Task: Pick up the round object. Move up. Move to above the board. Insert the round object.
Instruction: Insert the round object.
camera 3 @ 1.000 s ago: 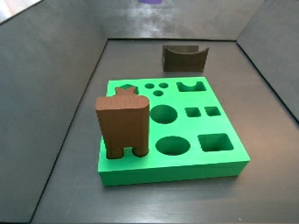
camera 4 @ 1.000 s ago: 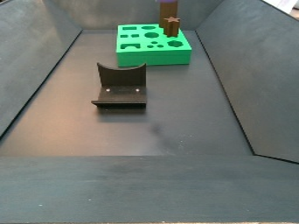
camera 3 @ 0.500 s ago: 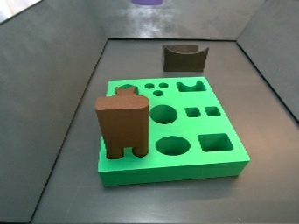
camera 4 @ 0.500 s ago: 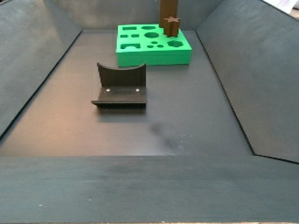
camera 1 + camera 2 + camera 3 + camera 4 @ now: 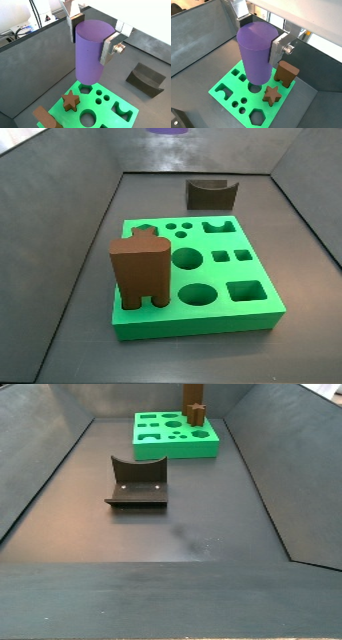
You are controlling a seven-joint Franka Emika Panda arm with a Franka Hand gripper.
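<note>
Here the gripper (image 5: 93, 36) is seen clamped on the smooth purple cylinder peg (image 5: 91, 50) (image 5: 258, 52), held upright above the bright green slab with cut-out holes (image 5: 120, 118) (image 5: 226, 93) (image 5: 261, 310) (image 5: 150, 446). Only the peg's lower tip (image 5: 168, 131) is caught in a side view. A brown arch-legged block (image 5: 140, 273) stands on the slab; a dark notched block (image 5: 211, 194) lies apart.

pincer (image 5: 93, 35) holding the purple peg (image 5: 91, 50) above the green board (image 5: 198, 278), shifted in one side view and gone from the other
</note>
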